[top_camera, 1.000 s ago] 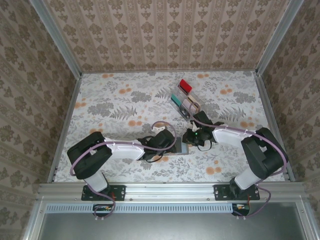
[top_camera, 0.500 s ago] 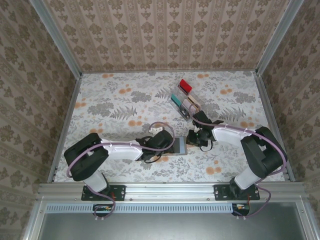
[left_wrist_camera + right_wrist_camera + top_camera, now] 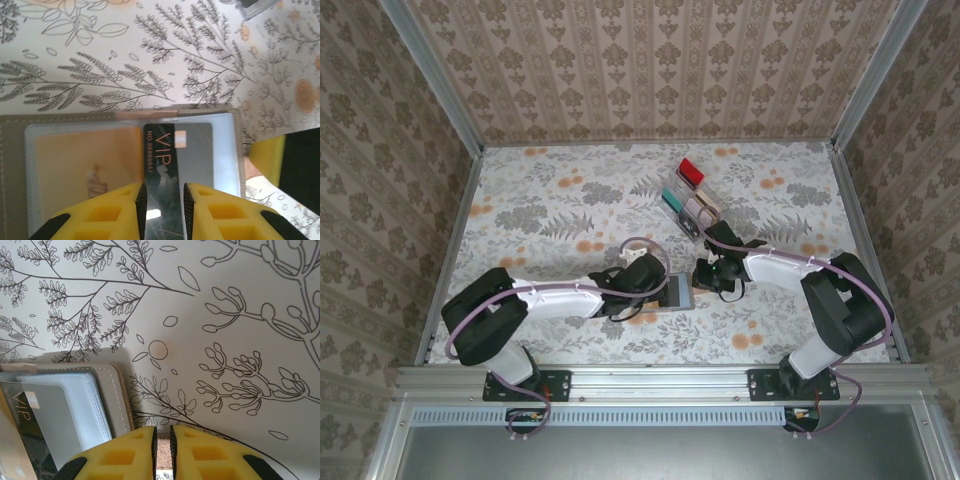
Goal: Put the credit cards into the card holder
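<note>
Top view first: the bench (image 3: 550,210) has a white floral cover with orange blossoms and grey leaves. It's boxed in by beige damask walls (image 3: 640,70), with an aluminium rail (image 3: 660,375) along the near edge. A clear rack (image 3: 698,208) sits toward the far right, with a red card (image 3: 690,172) and a teal card (image 3: 671,200) standing in it. The card holder (image 3: 680,292) lies flat near the front middle, well apart from the rack. The left claw (image 3: 660,290) is on its left side and the right claw (image 3: 705,277) is just off its right edge.

Left wrist cam: the holder is lying open, greyish cover with clear sleeves. A beige card (image 3: 80,160) is already tucked in a sleeve. The left claw's yellow fingers (image 3: 215,205) are parted above a black VIP card (image 3: 162,160), which lies over the sleeves just right of the beige one. A yellow and black piece of the other claw sits at the holder's right edge.

Right wrist cam: the holder's stitched corner and sleeves show at lower left, and the VIP card peeks out there too. The right claw's fingers are pinched nearly together with just a thin slit, and I can't make out anything in it. The holder's edge runs under the left-hand finger.
</note>
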Motion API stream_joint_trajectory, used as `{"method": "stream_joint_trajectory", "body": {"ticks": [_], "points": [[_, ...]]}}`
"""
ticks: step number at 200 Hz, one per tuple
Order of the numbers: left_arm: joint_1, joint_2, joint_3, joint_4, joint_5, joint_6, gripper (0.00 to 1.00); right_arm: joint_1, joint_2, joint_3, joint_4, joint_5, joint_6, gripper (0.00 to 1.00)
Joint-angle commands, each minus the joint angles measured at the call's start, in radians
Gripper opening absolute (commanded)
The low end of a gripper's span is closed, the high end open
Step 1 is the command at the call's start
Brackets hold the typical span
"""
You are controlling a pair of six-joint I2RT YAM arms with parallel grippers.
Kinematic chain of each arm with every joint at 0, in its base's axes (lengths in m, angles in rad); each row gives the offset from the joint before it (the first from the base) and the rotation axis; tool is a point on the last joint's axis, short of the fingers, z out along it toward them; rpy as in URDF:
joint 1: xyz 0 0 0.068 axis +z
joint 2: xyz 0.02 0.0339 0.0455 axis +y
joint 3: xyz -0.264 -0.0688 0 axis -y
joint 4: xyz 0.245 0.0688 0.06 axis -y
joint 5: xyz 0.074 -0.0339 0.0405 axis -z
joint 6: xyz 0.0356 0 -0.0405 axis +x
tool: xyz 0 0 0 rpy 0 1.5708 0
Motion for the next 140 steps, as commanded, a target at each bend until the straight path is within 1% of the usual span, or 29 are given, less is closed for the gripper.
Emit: {"method": "stream_joint_trajectory", "body": {"ticks": [1, 70, 87, 118, 140], "points": [[-0.001, 0.019, 0.029, -0.032, 0.003, 0.03, 0.29, -0.002, 0.016, 0.015, -0.025, -0.022, -0.006, 0.18], [0.003, 0.079, 0.047, -0.053, 0.027, -0.007, 0.28, -0.002, 0.019, 0.017, -0.022, -0.028, -0.008, 0.18], [0.004, 0.098, 0.049, -0.031, 0.047, -0.008, 0.25, -0.002, 0.024, 0.017, -0.02, -0.031, -0.008, 0.18], [0.001, 0.104, 0.054, -0.032, 0.045, -0.006, 0.21, -0.002, 0.032, 0.012, -0.012, -0.037, -0.009, 0.18], [0.0, 0.107, 0.06, -0.035, 0.049, -0.001, 0.2, -0.002, 0.035, 0.008, -0.008, -0.04, -0.008, 0.18]]}}
